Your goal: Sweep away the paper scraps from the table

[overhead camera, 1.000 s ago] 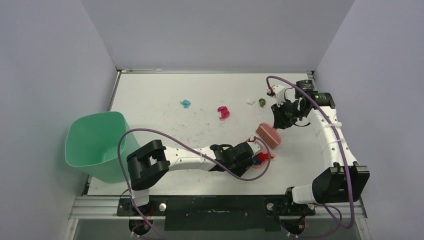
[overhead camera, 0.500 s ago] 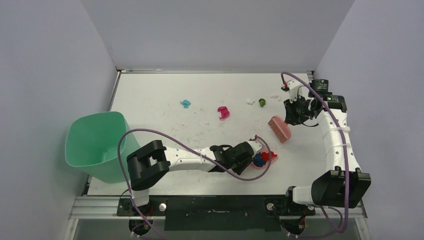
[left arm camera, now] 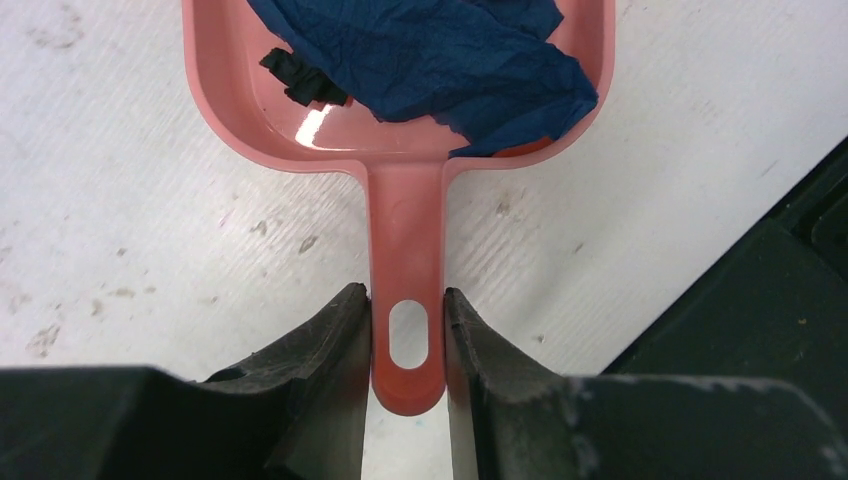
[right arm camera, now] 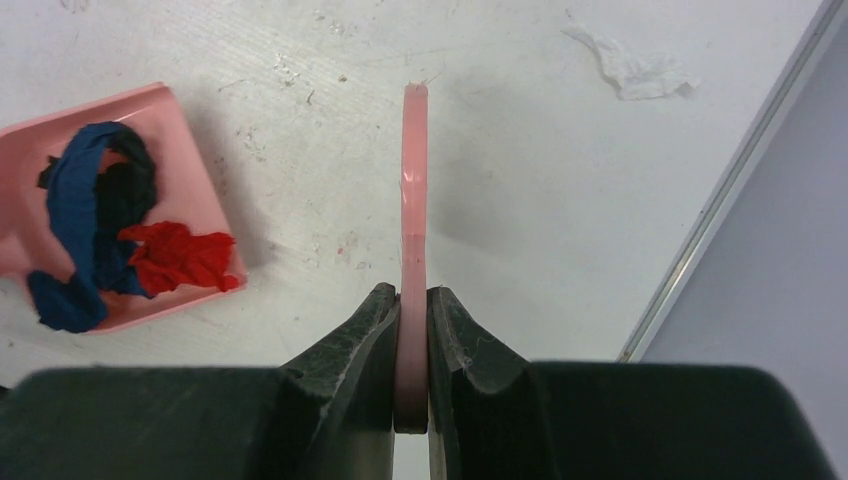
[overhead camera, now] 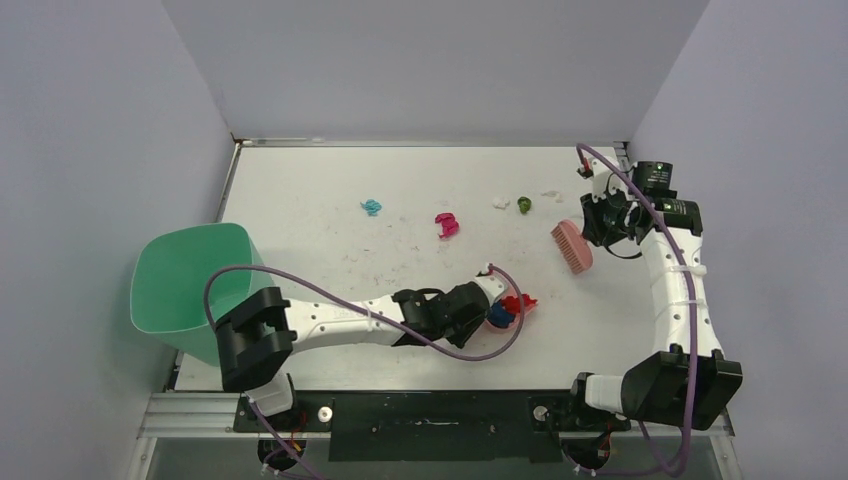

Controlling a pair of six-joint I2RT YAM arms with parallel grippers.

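My left gripper (overhead camera: 478, 303) is shut on the handle of the pink dustpan (left arm camera: 405, 235), which is lifted a little off the table (overhead camera: 320, 190). In the pan lie a dark blue scrap (left arm camera: 450, 50), a black scrap (left arm camera: 300, 78) and a red scrap (right arm camera: 180, 255). My right gripper (overhead camera: 598, 222) is shut on the pink hand brush (overhead camera: 572, 247), held off to the right of the pan; the brush shows edge-on in the right wrist view (right arm camera: 414, 180). Loose on the table are a teal scrap (overhead camera: 371, 207), a magenta scrap (overhead camera: 446, 224), a white scrap (overhead camera: 500, 203) and a green scrap (overhead camera: 524, 204).
A mint-green bin (overhead camera: 190, 290) stands at the table's left edge. Another thin white scrap (right arm camera: 635, 70) lies near the metal rim (right arm camera: 720, 200) at the back right. Grey walls close in the table on three sides.
My right gripper has carried the brush up and to the right, away from the dustpan. My left gripper has drawn the dustpan with its scraps a little to the left.
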